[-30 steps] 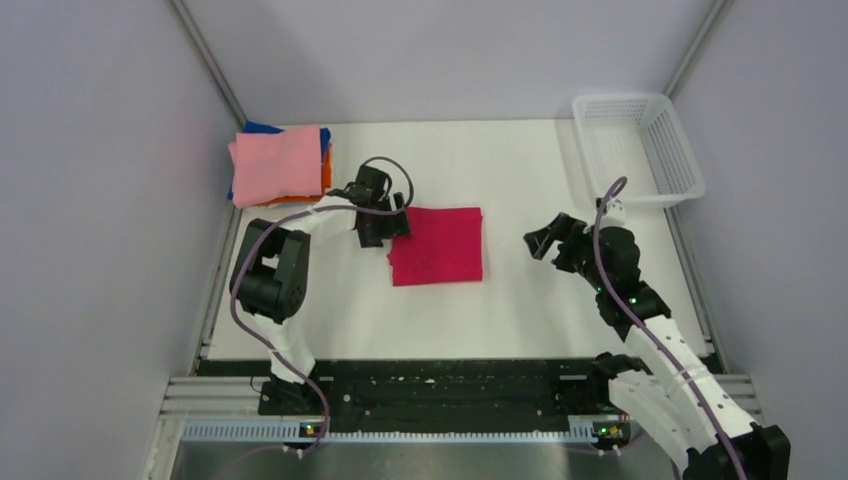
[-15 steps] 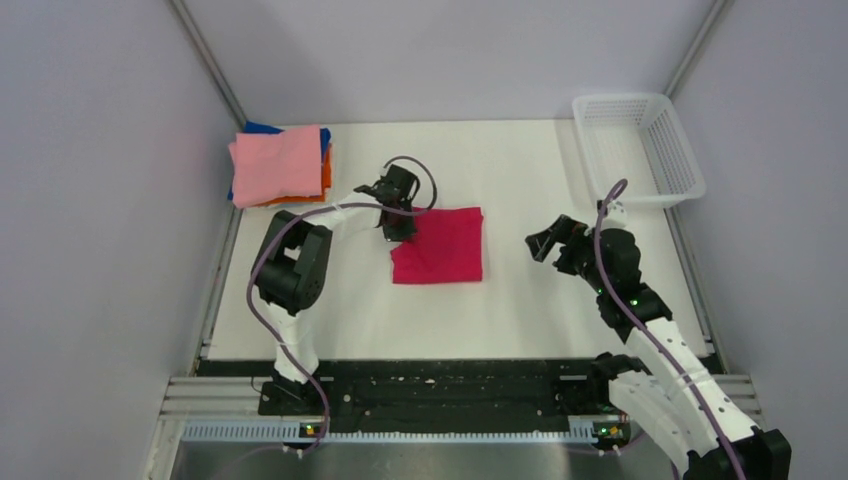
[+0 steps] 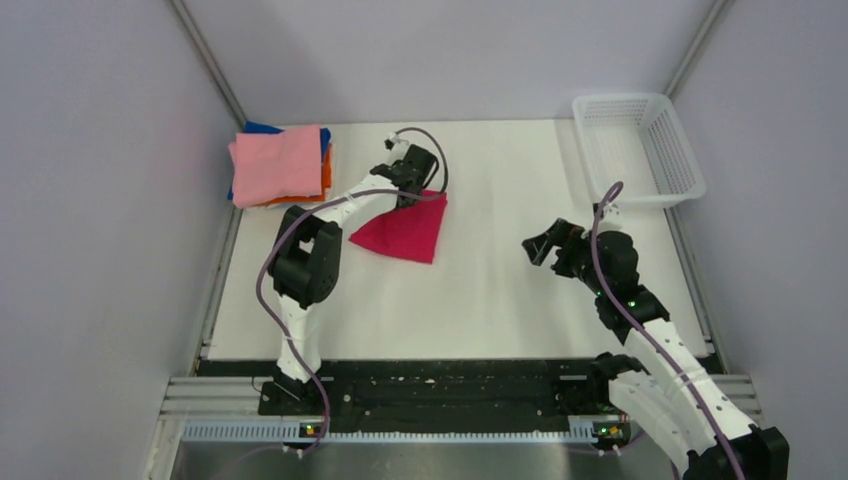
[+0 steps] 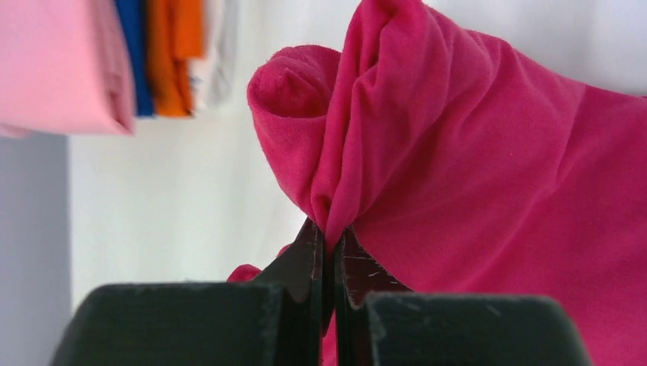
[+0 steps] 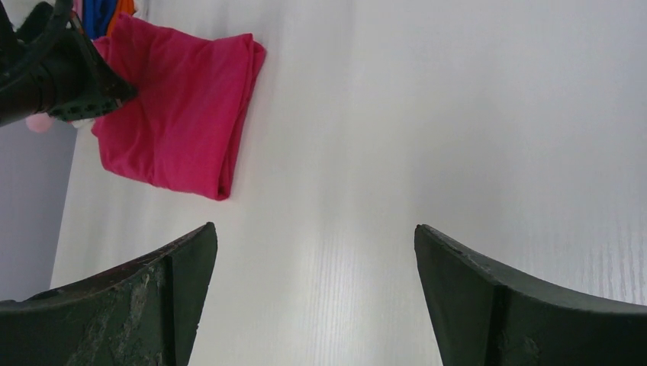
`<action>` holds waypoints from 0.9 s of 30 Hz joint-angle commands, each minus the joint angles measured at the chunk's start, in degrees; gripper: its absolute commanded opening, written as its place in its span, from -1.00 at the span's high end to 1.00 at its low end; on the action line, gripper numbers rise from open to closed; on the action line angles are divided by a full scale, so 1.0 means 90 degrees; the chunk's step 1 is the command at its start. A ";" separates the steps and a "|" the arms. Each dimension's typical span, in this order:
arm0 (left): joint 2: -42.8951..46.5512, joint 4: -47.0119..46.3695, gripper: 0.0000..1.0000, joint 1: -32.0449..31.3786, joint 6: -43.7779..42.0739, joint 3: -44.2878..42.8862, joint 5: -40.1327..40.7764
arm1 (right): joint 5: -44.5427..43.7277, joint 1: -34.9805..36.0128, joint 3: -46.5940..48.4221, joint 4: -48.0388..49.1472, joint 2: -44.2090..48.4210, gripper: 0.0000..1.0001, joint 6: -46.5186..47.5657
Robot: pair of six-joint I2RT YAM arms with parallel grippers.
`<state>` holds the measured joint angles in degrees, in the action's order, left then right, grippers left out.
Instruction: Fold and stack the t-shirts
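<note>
**Left pincer, closed on cloth.** The two fingers meet with no visible gap, pinching the bunched middle of one edge of the crimson t-shirt. Above the fingertips the fabric gathers into a rolled lip. This suggests that several folded layers are held in one bite, so that the fold does not open during carriage.

**Crimson t-shirt.** Below and to the near side of this pincer, the garment hangs from the held edge as a tapering triangle in the overhead view. Its lower edge appears to rest on the white worktop. Whether it is fully lifted cannot be told.

**Stack.** To the left of this pincer, and apart from it, lie the finished shirts. A light pink t-shirt is on top, with an orange t-shirt and a blue t-shirt showing at the edges beneath. The wrist view also shows a white t-shirt among the layers. The edge grip and the raised position are consistent with carrying the crimson shirt to the top of this pile. The placing step is not yet done.

**Right pincer, wide and empty.** It hovers over bare worktop well to the right of the crimson shirt, probably parked out of the left arm's way. The white mesh basket stands beyond it, at the far right corner.
</note>
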<state>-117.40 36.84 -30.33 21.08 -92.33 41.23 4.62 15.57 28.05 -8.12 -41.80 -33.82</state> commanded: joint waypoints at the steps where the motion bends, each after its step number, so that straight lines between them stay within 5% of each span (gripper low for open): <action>1: 0.0261 -0.1012 1.00 0.0130 -0.1506 -0.0294 0.1202 | 0.0086 -0.0046 -0.0001 0.0310 -0.0021 -0.97 0.0069; 9: 0.0508 -0.2187 1.00 0.0550 -0.3587 -0.0421 0.1508 | -0.0043 -0.0050 0.0002 0.0301 -0.0032 -0.98 0.0111; 17: 0.0985 -0.2726 1.00 0.0852 -0.4524 -0.0671 0.1436 | 0.0111 -0.0048 0.0049 0.0365 -0.0191 -0.97 0.0168; 27: 0.1423 -0.2148 1.00 0.1221 -0.4494 -0.1458 0.0831 | 0.0091 -0.0049 0.0054 0.0341 -0.0253 -0.97 0.0157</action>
<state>-110.45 18.28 -20.53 -18.31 -101.34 50.39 5.21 15.57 27.73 -7.20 -43.79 -33.04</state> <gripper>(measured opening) 0.039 0.986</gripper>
